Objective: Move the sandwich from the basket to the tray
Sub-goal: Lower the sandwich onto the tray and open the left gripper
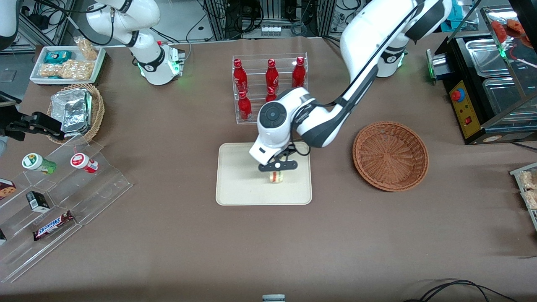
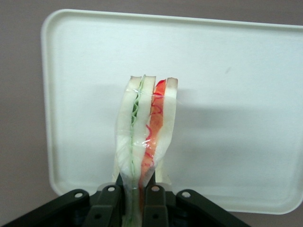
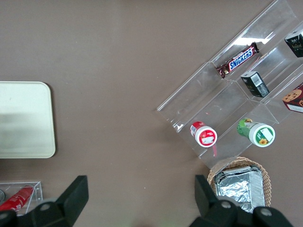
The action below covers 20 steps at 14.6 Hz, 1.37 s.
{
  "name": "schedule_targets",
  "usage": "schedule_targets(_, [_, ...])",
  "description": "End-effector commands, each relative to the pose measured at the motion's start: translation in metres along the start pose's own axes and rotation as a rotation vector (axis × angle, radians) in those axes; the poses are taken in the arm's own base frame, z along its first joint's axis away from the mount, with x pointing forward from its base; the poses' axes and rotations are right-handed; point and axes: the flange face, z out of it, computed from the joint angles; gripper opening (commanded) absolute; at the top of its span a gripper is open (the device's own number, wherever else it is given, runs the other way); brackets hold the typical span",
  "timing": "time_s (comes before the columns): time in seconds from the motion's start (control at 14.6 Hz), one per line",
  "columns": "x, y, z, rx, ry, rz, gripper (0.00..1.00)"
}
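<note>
The sandwich (image 1: 276, 176) (image 2: 147, 127), a wrapped wedge of white bread with green and red filling, hangs over the cream tray (image 1: 235, 184) (image 2: 236, 94), low above its surface. My left gripper (image 1: 277, 167) (image 2: 137, 198) is shut on the sandwich, its two black fingers pinching the wedge's narrow end. Whether the sandwich touches the tray I cannot tell. The brown woven basket (image 1: 390, 155) lies beside the tray, toward the working arm's end of the table, with nothing in it.
A clear rack of red bottles (image 1: 269, 82) stands just farther from the front camera than the tray. Toward the parked arm's end are a clear stepped snack display (image 1: 58, 197) (image 3: 246, 90) and a tan basket of foil packets (image 1: 75, 110). A black appliance (image 1: 482, 84) sits at the working arm's end.
</note>
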Motion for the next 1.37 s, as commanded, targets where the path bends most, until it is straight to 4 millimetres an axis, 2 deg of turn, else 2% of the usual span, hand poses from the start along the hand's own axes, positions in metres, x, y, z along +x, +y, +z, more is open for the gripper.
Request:
schedule_targets(0.0, [-0.006, 0.026, 0.015, -0.026, 0.033, 0.012, 0.22])
schedule_targets(0.14, [-0.003, 0.028, 0.023, -0.032, 0.031, 0.013, 0.44])
schedule_targets(0.21, [-0.003, 0.029, 0.025, -0.033, 0.03, 0.013, 0.58])
schedule_targets(0.34, [-0.002, 0.029, 0.025, -0.036, 0.032, 0.012, 0.93])
schedule_targets(0.41, [-0.002, 0.029, 0.023, -0.036, 0.033, 0.008, 1.0])
schedule_targets(0.55, [0.002, 0.027, 0.011, -0.042, 0.048, -0.053, 1.0])
schedule_targets(0.68, [0.012, 0.015, -0.022, -0.028, 0.097, -0.094, 1.0])
schedule_targets(0.82, [0.028, -0.012, -0.07, -0.005, 0.109, -0.136, 1.0])
schedule_targets(0.89, [0.04, -0.035, -0.099, 0.006, 0.117, -0.171, 1.0])
schedule_targets(1.09, [0.063, -0.114, -0.154, 0.057, 0.084, -0.26, 1.0])
schedule_targets(1.16, [0.07, -0.141, -0.169, 0.054, 0.07, -0.254, 1.0])
schedule_targets(1.3, [0.087, -0.191, -0.187, 0.076, 0.027, -0.268, 1.0])
